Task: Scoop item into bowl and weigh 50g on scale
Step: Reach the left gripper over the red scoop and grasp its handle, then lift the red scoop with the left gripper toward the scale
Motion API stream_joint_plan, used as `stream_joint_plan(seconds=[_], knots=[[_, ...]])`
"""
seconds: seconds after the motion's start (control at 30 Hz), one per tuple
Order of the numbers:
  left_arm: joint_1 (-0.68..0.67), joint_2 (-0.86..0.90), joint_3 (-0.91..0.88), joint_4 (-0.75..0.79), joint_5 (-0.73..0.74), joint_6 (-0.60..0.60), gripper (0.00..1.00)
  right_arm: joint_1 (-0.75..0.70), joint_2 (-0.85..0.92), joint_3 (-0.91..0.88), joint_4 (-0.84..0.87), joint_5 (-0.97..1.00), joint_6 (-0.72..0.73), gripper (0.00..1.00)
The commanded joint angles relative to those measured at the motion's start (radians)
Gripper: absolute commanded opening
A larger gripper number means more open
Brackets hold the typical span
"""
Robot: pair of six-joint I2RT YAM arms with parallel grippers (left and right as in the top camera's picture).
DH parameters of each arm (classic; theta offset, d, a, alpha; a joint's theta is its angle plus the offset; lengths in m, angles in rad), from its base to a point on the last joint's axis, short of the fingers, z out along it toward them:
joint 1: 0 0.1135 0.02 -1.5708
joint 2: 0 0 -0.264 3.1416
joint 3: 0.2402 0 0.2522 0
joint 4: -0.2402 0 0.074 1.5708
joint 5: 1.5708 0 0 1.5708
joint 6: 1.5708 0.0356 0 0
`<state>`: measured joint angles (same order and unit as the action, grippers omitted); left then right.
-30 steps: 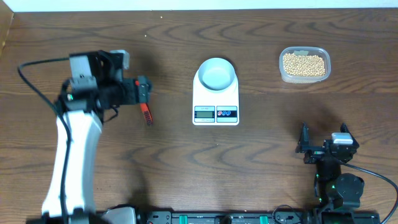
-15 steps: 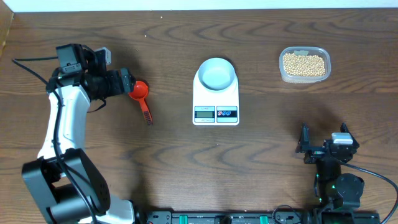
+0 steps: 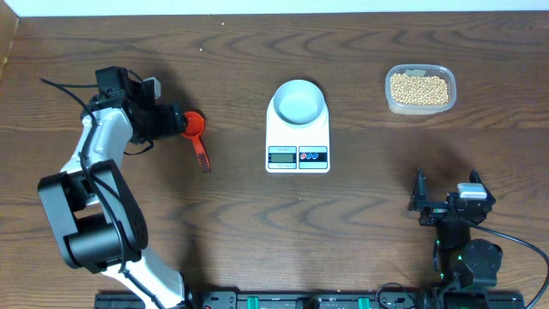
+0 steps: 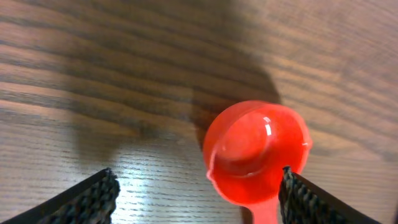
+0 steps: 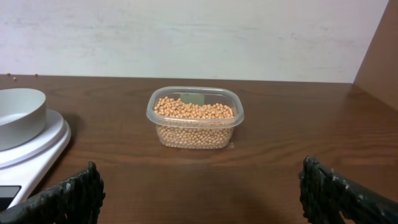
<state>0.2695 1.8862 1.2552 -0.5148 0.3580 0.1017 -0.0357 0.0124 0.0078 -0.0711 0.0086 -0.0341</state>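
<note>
The tan-yellow beans (image 3: 419,87) fill a clear plastic tub (image 3: 419,73) at the back right; they also show in the right wrist view (image 5: 194,109). The pale bowl (image 3: 298,101) stands empty on the white scale (image 3: 298,157). A red scoop (image 3: 195,125) with a dark-tipped handle lies on the table left of the scale. My left gripper (image 3: 174,123) is open just left of the scoop's cup, which lies between its fingers in the left wrist view (image 4: 256,151). My right gripper (image 3: 446,202) is open and empty at the front right.
The bowl (image 5: 18,115) and the scale's edge (image 5: 34,155) show at the left of the right wrist view. A pale wall runs behind the table's far edge. The table's right corner is near the tub.
My left arm has come down and is still moving with its open gripper at the scoop's cup. The scoop, partly hidden under the gripper before, now shows more fully. The right arm has not moved.
</note>
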Motion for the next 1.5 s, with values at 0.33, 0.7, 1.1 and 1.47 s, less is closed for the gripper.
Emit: stream_joint_plan(seconds=[0.33, 0.7, 1.1, 1.47], knots=[[-0.003, 0.084, 0.019, 0.024, -0.019, -0.01, 0.66, 0.006, -0.006, -0.002, -0.003, 0.008, -0.008, 0.99], [-0.023, 0.141, 0.018, 0.047, -0.019, -0.011, 0.54, 0.006, -0.006, -0.002, -0.004, 0.008, -0.008, 0.99], [-0.026, 0.154, 0.019, 0.058, -0.019, -0.015, 0.22, 0.006, -0.006, -0.002, -0.004, 0.008, -0.008, 0.99], [-0.026, 0.11, 0.019, 0.095, 0.006, -0.156, 0.07, 0.006, -0.006, -0.002, -0.004, 0.008, -0.008, 0.99]])
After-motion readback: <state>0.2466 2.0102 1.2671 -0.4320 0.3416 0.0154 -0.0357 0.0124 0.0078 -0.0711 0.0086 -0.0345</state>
